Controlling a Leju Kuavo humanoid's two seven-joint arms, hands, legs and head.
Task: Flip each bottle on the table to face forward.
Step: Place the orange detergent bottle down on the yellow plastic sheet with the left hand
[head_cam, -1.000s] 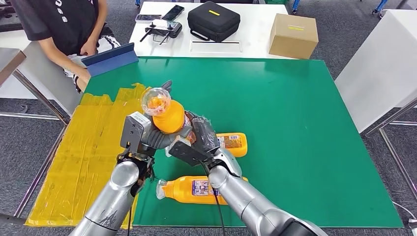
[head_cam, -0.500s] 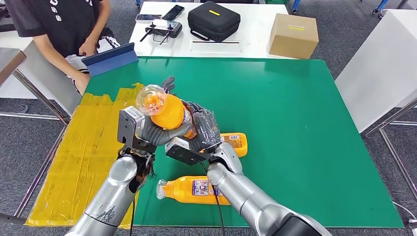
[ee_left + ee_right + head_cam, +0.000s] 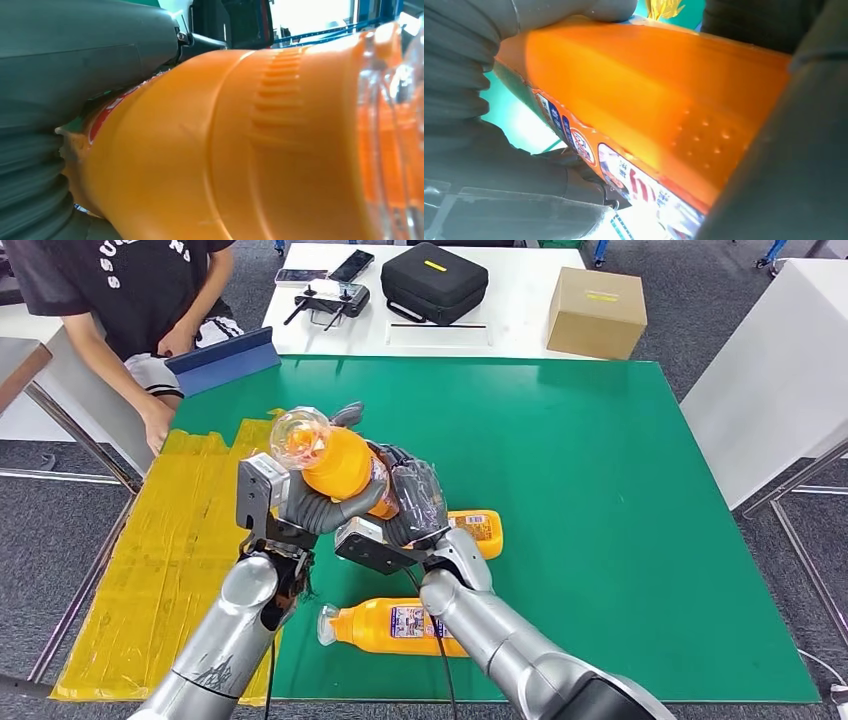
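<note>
Three orange bottles in play. Both hands are gripping one bottle [image 3: 340, 468] off the green worktop [image 3: 600, 500]: left hand [image 3: 300, 505] is wrapping it from below, near the neck end, right hand [image 3: 410, 502] is clamping the base end. Bottle is sitting tilted between them, clear domed cap [image 3: 298, 436] pointing away from the right hand and up. My read: two-hand hold is there so the right hand can pass the bottle to the left hand.

Second bottle [image 3: 478, 532] is lying flat just behind the right hand, partly hidden by it. Third bottle [image 3: 395, 625] is lying flat below both hands, next to the right forearm, label up, cap toward the left arm.

Labels: right wrist view is showing a printed strip with red and blue graphics along the held bottle's side; text too blurred to read. Left wrist view is showing a red label edge, no legible writing. No brand readable anywhere.
</note>
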